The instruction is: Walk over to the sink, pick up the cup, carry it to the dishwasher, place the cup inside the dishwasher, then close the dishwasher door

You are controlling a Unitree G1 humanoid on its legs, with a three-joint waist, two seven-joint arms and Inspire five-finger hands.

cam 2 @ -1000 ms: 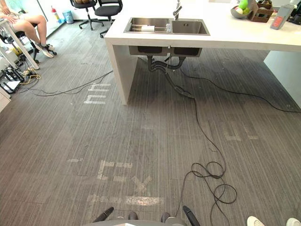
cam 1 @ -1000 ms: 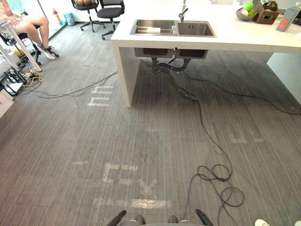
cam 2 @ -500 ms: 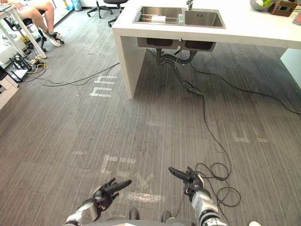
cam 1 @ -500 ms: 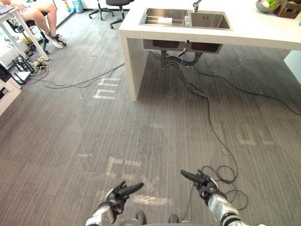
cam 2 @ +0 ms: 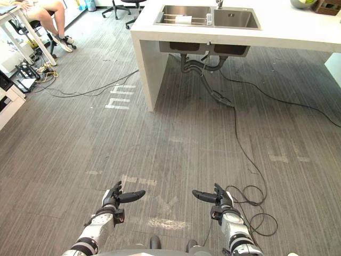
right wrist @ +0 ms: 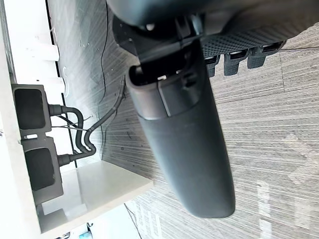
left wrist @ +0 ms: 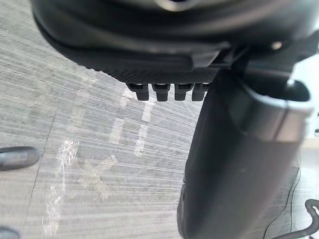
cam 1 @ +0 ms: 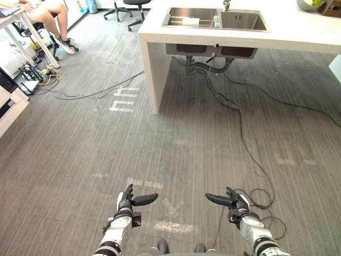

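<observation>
Left eye view: the cup (cam 1: 216, 21) stands in the sink (cam 1: 242, 20), far ahead and well apart from both hands. Right eye view: the right hand (cam 2: 222, 201) lies nearer its line than the left hand (cam 2: 112, 201). Wrist views: each hand is spread, thumb extended, holding nothing.

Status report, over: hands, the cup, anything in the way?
Left hand and right hand open, empty, low over floor. Cup at sink divider, far ahead. Seated person far left, off path.
</observation>
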